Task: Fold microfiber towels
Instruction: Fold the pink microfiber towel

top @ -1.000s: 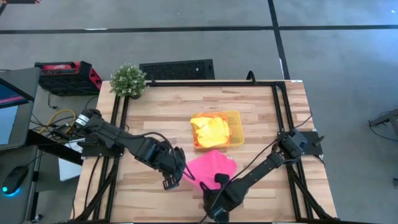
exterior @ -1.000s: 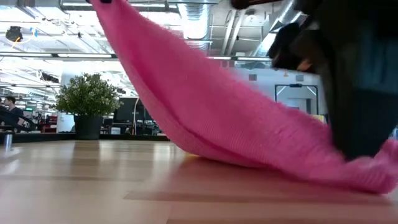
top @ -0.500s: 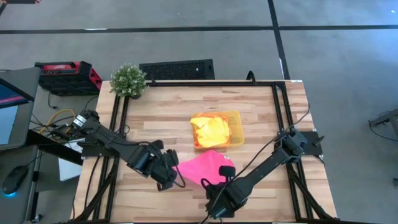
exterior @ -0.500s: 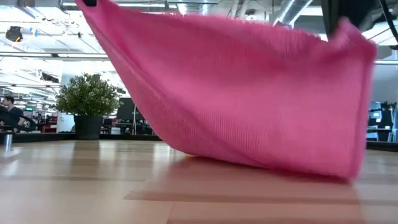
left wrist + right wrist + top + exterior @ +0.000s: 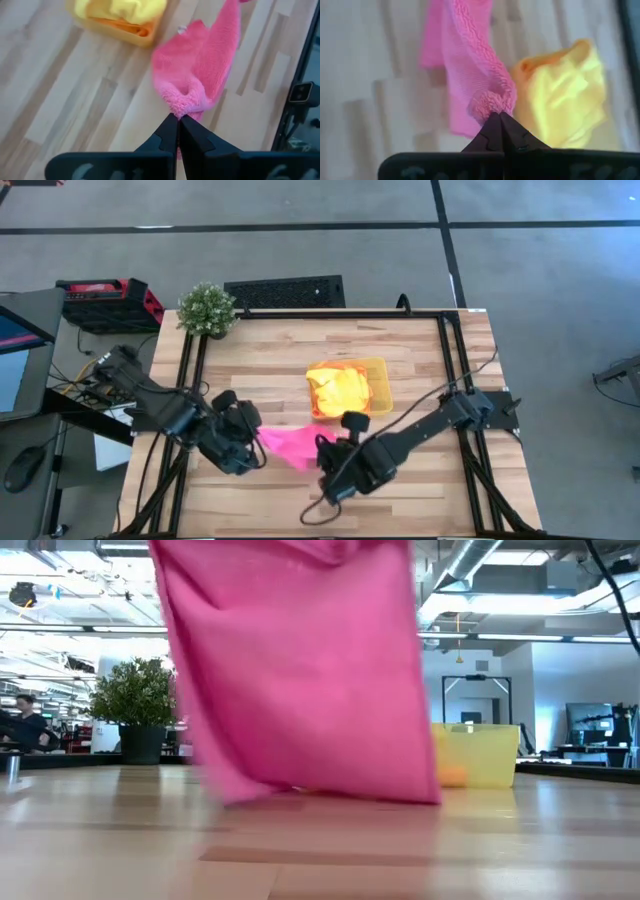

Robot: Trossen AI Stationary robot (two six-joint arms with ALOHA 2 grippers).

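**Pink towel lifted by two corners, hanging over the table**

Both arms hold the pink towel (image 5: pixel 287 444) up off the wood. Left gripper (image 5: pixel 178 121) has its fingers pinched tight on a bunched corner; right gripper (image 5: pixel 499 118) is likewise clamped on another bunched corner. In the high view the two grippers sit near each other at the front middle of the table (image 5: pixel 420 360), with the cloth strung between them. The low view shows the towel hanging as a near-vertical sheet whose lower edge brushes or just clears the tabletop; cannot tell which.

Likely reason for the hold: pinching two corners and lifting lets gravity pull the cloth flat, so it can be laid down squared for a fold. The grippers being close together means the sheet is draped narrow, not stretched wide. Judged: still the spread/straighten step, no fold made on this one.

The rest of the towels sit in the tray (image 5: pixel 381 383), just behind the pink one: a yellow towel (image 5: pixel 341 390) crumpled on top, and an orange towel (image 5: pixel 129 29) edge peeking beneath it in the left wrist view.

Materials: pink towel is soft, matte, with a looped fuzzy pile; it crumples into a knot at each pinch. The tray is rigid, translucent yellow and rectangular. The table is pale butcher-block planks, smooth. A potted plant (image 5: pixel 207 309) stands at the far left corner.
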